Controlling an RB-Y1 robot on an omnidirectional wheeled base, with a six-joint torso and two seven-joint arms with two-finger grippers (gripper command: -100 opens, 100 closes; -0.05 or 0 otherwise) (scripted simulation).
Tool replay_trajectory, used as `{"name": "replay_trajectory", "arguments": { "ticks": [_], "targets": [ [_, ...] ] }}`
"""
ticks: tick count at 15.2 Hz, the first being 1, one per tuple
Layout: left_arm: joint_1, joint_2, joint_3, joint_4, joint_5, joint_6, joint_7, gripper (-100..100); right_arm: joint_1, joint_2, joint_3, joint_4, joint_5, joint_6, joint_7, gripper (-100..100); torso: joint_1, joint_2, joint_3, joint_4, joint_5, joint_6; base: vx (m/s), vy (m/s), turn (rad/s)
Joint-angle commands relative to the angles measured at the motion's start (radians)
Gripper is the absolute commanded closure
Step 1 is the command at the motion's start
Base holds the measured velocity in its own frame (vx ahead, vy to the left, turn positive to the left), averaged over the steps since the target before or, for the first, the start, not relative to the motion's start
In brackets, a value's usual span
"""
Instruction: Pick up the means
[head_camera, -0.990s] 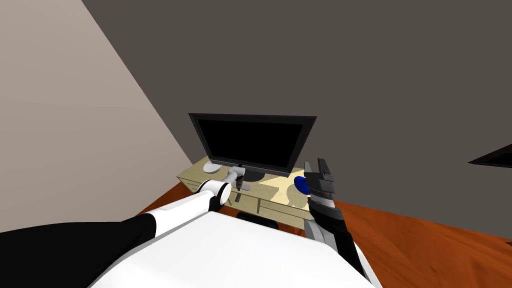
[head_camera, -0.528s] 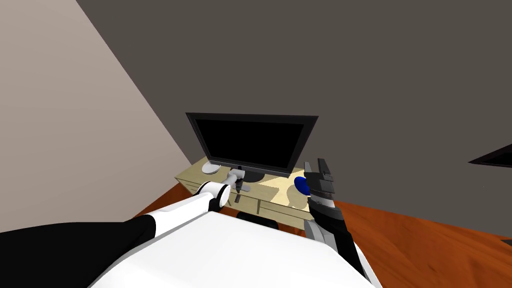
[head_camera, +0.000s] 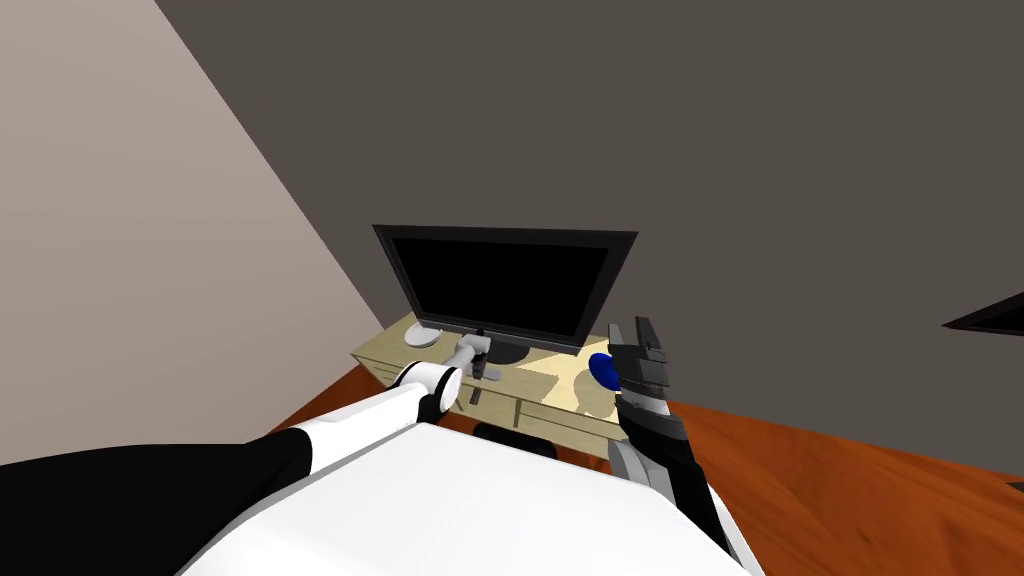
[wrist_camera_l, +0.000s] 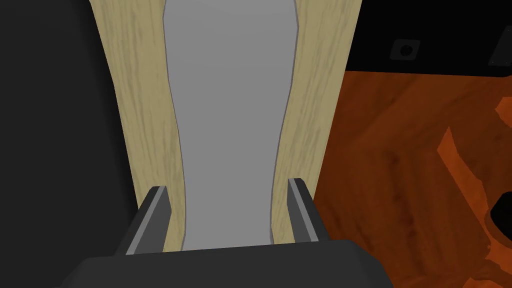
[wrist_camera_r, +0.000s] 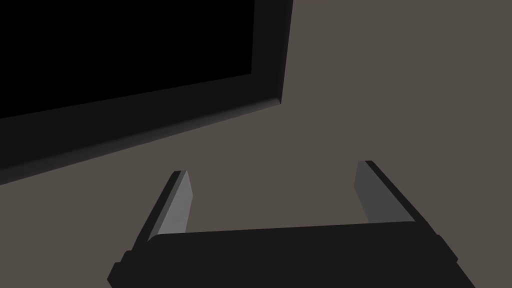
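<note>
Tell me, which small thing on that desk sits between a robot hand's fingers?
The long grey flat thing: the left gripper straddles it, fingers open. The white round one and the blue one lie elsewhere.

Light wood table (head_camera: 540, 383) with drawer fronts stood on a red-brown wood floor (head_camera: 850, 490), its back toward a dark grey wall (head_camera: 700, 130). On its top were a black-screened monitor (head_camera: 505, 285) on a dark base near the middle, a white round thing (head_camera: 421, 337) at the left end, and a blue rounded thing (head_camera: 599, 370) toward the right end. A long flat grey slab (wrist_camera_l: 230, 110), narrowed at the waist, lay flat on the wood near the table's edge, with floor showing past that edge.
</note>
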Motion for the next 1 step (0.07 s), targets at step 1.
{"name": "replay_trajectory", "arguments": {
  "ticks": [1],
  "targets": [
    [0.0, 0.0, 0.0, 0.0, 0.0, 0.0, 0.0, 100, 0.0, 0.0, 0.0, 0.0, 0.0, 0.0, 0.0, 0, 0.0, 0.0, 0.0, 0.0, 0.0, 0.0, -0.013, -0.001, 0.003]
  ]
}}
